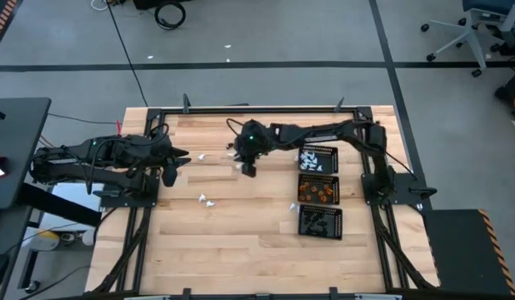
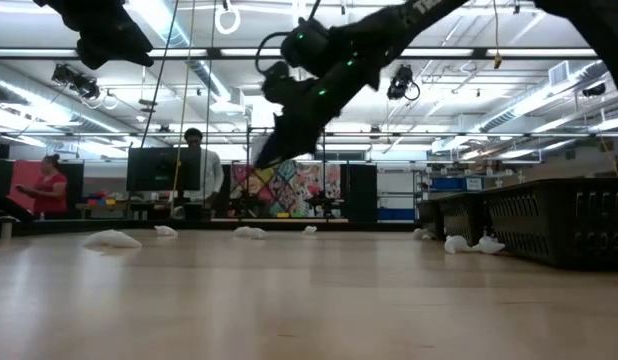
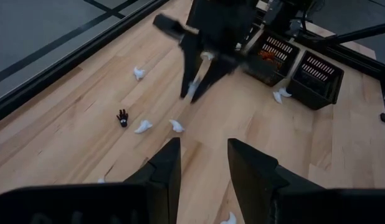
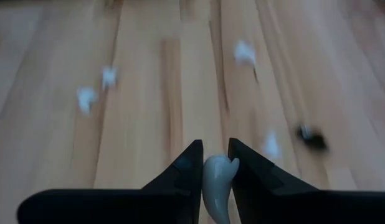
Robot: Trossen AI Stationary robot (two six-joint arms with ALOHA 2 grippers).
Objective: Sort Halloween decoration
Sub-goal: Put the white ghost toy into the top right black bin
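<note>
The right pincer (image 4: pixel 212 163) hangs above the middle of the wooden desk (image 1: pixel 241 242), clenched on a small white trinket (image 4: pixel 217 186) that sits pinched between its two dark fingers. In the high view this pincer (image 1: pixel 247 169) lies just left of a row of three black mesh trays (image 1: pixel 320 190) near the desk's right side; the far one holds white pieces, the middle one orange pieces (image 1: pixel 317 192), and the near one black pieces. The left pincer (image 3: pixel 203 163) waits over the desk's left edge, its fingers standing apart with nothing between them.

Loose white trinkets (image 1: pixel 207 200) are scattered across the bare wood between the two arms, with a few more beside the trays (image 3: pixel 280 94). One small black trinket (image 3: pixel 122 117) lies on the desk among the white ones. From desk height, white pieces (image 2: pixel 112 238) rest in a line across the surface, and two people stand in the room far behind.
</note>
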